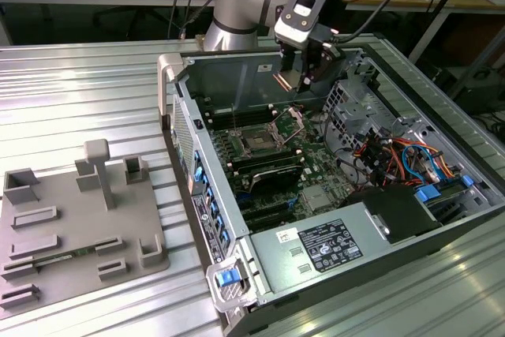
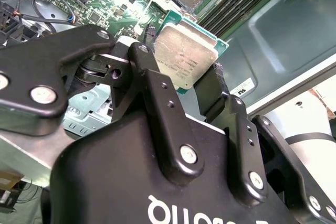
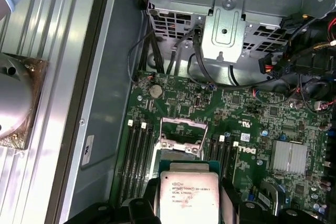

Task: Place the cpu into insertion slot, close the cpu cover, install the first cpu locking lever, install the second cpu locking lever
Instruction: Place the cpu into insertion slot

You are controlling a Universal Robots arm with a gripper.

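Cpu (image 2: pixel 187 56): square, silvery-tan face, green-edged

An open grey metal computer case (image 1: pixel 237 76) lies on a ribbed aluminium table (image 1: pixel 79 92); beside it, on the exterior view's left, sits a grey moulded plastic fixture plate (image 1: pixel 79 226). Inside are a green motherboard (image 3: pixel 247 119) (with a silver finned heatsink (image 3: pixel 290 157)) and orange and blue cables (image 1: pixel 402 159).

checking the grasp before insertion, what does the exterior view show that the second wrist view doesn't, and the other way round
Exterior view adds: the grey fixture tray beside the computer case, and the power supply at the case's near end.
Second wrist view adds: the cpu face-on, clamped in the gripper.
Both share: the insertion slot, uncovered on the green board.
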